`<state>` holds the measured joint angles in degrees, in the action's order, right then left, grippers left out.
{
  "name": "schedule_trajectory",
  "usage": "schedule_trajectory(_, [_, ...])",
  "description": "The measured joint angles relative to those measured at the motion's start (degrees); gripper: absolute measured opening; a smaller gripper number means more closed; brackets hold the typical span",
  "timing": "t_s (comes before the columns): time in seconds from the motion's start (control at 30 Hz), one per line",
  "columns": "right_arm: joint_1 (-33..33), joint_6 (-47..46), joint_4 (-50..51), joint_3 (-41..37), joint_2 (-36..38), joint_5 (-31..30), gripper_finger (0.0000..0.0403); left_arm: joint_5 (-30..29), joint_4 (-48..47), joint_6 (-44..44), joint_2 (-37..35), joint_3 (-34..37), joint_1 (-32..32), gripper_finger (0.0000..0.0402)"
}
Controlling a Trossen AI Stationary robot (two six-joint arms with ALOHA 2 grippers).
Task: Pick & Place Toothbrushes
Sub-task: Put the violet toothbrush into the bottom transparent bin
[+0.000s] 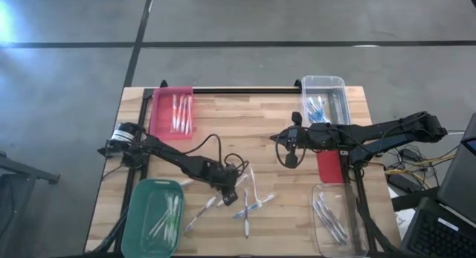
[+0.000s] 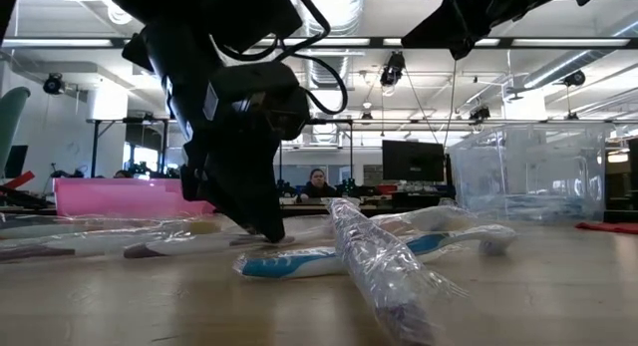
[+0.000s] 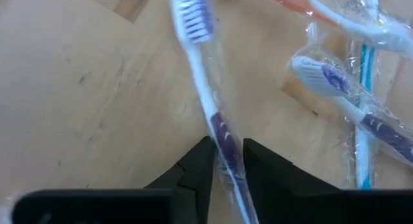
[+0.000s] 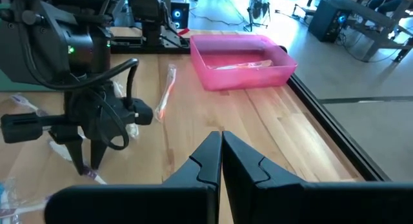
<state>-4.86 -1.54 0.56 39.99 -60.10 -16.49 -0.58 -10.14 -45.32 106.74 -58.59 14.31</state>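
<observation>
- Left hand [image 3: 222, 161] is down on the surface [image 1: 260, 117], its fingers either side of a purple-handled toothbrush [image 3: 210, 98]; grip cannot be told.
- Wrapped toothbrushes [image 1: 253, 204] crowd just beside it.
- Right hand [image 4: 221, 148], clenched empty, hangs near the clear bin [image 1: 324, 99].

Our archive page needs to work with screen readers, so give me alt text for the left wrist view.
The left gripper straddles the handle of a wrapped purple-and-white toothbrush lying on the wooden table, its fingers close on either side. Further off lie a second purple toothbrush, a blue one and an orange one.
</observation>
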Motion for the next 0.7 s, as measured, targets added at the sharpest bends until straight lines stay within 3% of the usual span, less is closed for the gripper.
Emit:
schedule_trajectory(0.37, [0.0,0.0,0.0,0.0,0.0,0.0,0.0008,-0.7,5.1,-0.9,0.0,-0.7,-0.7,0.0018])
schedule_trajectory(0.7, [0.0,0.0,0.1,-0.1,0.0,0.0,0.0008,0.0,-7.8,7.2,-2.8,-7.3,-5.4,0.0024])
